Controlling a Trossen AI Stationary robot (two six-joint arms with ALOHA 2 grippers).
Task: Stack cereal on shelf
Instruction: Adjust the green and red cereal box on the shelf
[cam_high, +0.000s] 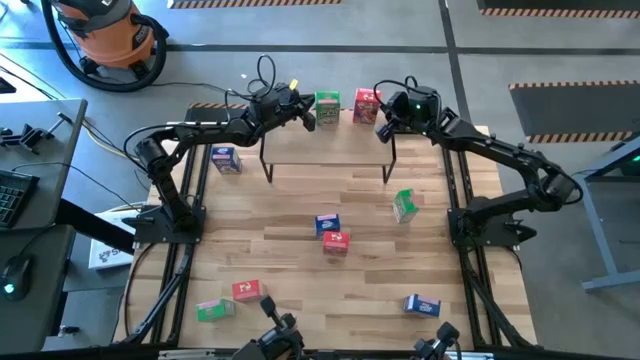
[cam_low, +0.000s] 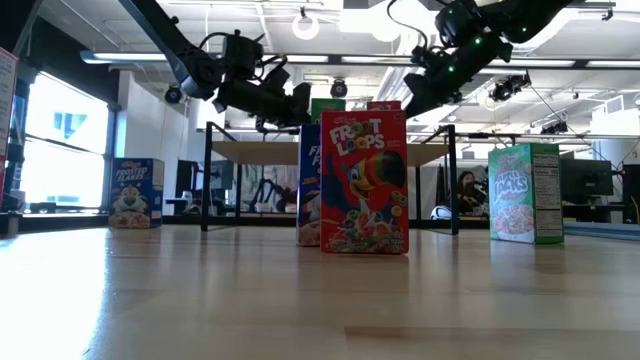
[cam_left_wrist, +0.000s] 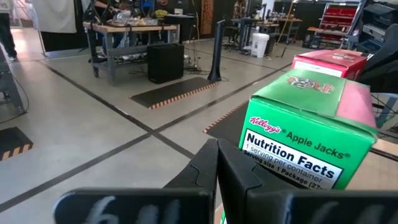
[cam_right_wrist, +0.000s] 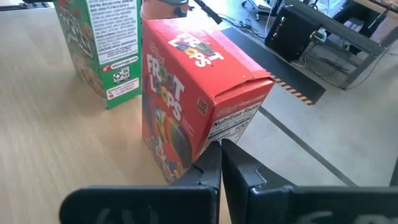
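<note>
Just beside right pincer (cam_right_wrist: 219, 163), red cereal box (cam_right_wrist: 186, 93)

We read "Froot Loops" on the red box (cam_low: 364, 180) at the low view's centre, "Frosted Flakes" on the blue box (cam_low: 136, 192) at nine o'clock and "Apple Jacks" on the green box (cam_low: 524, 192) at three o'clock. The green box (cam_left_wrist: 310, 140) in the left wrist view reads "Kellogg's Apple Jacks" and "Nutrition Facts"; the red box (cam_right_wrist: 193, 102) in the right wrist view reads "Froot Loops" and "Nutrition Facts".

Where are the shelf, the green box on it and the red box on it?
shelf (cam_high: 325, 160), high view, bare board top.
green box (cam_high: 327, 107), high view, its top.
red box (cam_high: 366, 104), high view, its top.
</note>
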